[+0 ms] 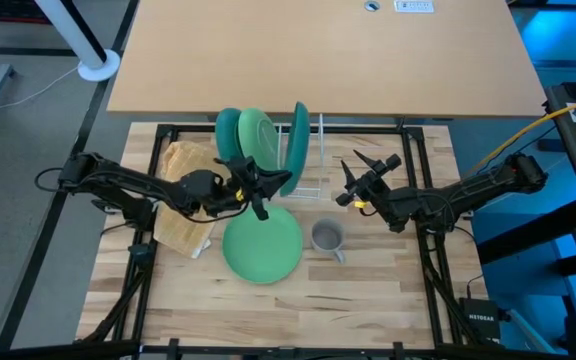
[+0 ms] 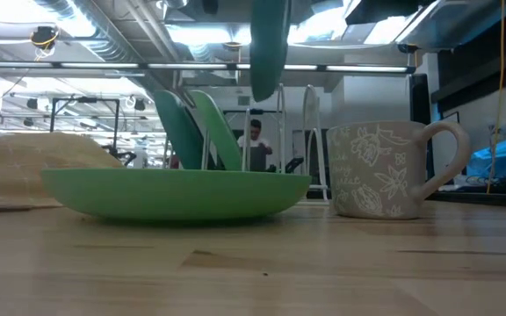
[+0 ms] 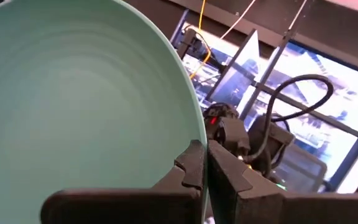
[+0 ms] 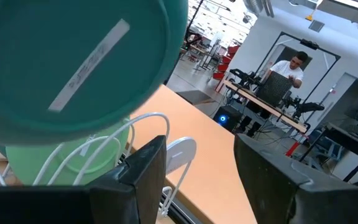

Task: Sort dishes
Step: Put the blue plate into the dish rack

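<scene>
Gripping teal plate [image 1: 296, 148] by its rim, left gripper [image 1: 265, 183] jaws clamped, plate edge-up above white rack [image 1: 313, 160]. Right gripper [image 1: 366, 172] beside rack, jaws wide, empty, above mug [image 1: 327, 237] on tabletop [image 1: 388, 275].

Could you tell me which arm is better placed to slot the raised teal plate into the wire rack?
Left. The left gripper is already shut on the teal plate, holding it on edge above the wire rack. The right gripper hovers beside the rack, jaws open, holding nothing.
</scene>
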Action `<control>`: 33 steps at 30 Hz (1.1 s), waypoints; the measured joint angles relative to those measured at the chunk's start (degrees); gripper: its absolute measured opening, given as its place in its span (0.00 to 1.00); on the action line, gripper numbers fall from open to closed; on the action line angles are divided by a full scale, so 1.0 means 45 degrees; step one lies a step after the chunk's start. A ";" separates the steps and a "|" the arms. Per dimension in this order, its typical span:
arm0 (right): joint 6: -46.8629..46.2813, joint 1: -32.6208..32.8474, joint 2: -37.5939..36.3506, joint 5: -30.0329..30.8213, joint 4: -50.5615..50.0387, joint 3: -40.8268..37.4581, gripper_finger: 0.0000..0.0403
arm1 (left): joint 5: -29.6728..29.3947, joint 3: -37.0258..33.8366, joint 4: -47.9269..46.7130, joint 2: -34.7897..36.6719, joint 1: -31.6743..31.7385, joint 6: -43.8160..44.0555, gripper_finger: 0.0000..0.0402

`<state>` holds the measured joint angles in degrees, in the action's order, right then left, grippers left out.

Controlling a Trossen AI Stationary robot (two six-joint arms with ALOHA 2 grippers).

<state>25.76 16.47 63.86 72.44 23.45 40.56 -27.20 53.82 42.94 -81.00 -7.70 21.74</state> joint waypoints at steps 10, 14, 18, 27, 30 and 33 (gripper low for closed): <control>0.0000 0.0000 0.0000 0.0000 -0.0007 0.0000 0.48 | 0.0000 0.0000 -0.0001 -0.0747 0.0229 0.0656 0.00; 0.0001 0.0000 0.0000 0.0000 -0.0014 0.0000 0.48 | 0.0010 0.0000 -0.0018 -0.0914 0.0411 0.0880 0.00; 0.0000 0.0000 0.0000 0.0000 -0.0026 0.0000 0.48 | -0.0119 0.0000 -0.0132 -0.0932 0.0605 0.0872 0.00; 0.0003 0.0002 0.0000 0.0003 -0.0229 -0.0005 0.48 | -0.0663 0.0000 -0.0982 -0.0922 0.1349 0.0586 0.00; 0.0004 0.0000 0.0000 0.0000 -0.0229 -0.0005 0.48 | -0.0763 0.0000 -0.1795 -0.0922 0.1704 0.0844 0.00; 0.0005 0.0000 0.0000 0.0005 -0.0234 -0.0005 0.48 | -0.0777 0.0000 -0.2610 -0.0922 0.2049 0.1134 0.00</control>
<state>25.78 16.47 63.86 72.47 22.39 40.53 -30.70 53.82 31.20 -85.14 1.52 26.84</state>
